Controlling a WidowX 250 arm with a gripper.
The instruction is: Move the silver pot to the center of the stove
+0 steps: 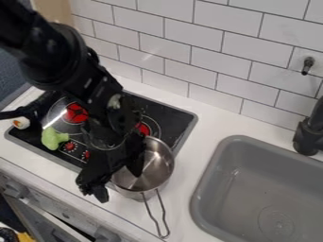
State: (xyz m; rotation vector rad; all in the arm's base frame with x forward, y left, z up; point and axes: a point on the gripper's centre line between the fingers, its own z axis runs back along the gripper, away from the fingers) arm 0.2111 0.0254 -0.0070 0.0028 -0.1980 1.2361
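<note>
"Where's the pot (pixel 164 165)?"
"At the front right corner of the stove (pixel 174 113), left of the sink (pixel 243 184)."
"And the broccoli (pixel 53 139)?"
"On the stove, left of the pot. The wall (pixel 208 42) runs behind."

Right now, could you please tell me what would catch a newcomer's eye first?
Probably the big black arm, slanting in from the upper left, with its gripper down at the silver pot by the stove's lower right edge. Next might come the red circles on the black stove, then the gray sink at right.
</note>
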